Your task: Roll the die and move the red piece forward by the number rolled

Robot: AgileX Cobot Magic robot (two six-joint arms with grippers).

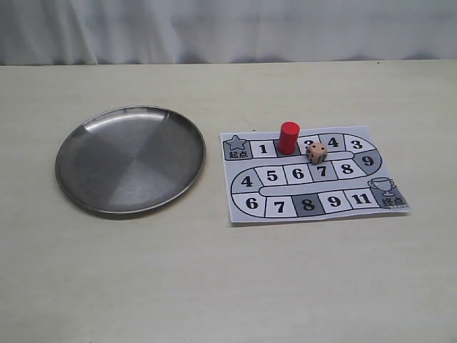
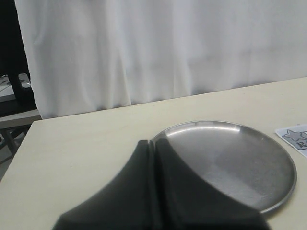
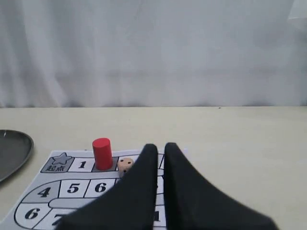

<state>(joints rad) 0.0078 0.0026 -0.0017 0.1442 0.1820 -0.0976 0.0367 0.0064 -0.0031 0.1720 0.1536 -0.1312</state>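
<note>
The red piece (image 1: 288, 137) stands upright on the dark square just after square 1 of the paper game board (image 1: 280, 207). The die (image 1: 317, 152) lies on the board just right of it, above square 7. In the right wrist view the red piece (image 3: 101, 153) and the die (image 3: 125, 165) sit ahead of my right gripper (image 3: 160, 146), which is held up short of the board with only a thin slit between its fingers and nothing in them. My left gripper (image 2: 154, 143) is shut and empty, held up well back from the steel plate (image 2: 240, 163). Neither gripper shows in the exterior view.
The round steel plate (image 1: 128, 161) lies left of the board on the pale table and holds nothing. A white curtain hangs behind the table's far edge. The board's start corner (image 2: 295, 136) shows beside the plate in the left wrist view.
</note>
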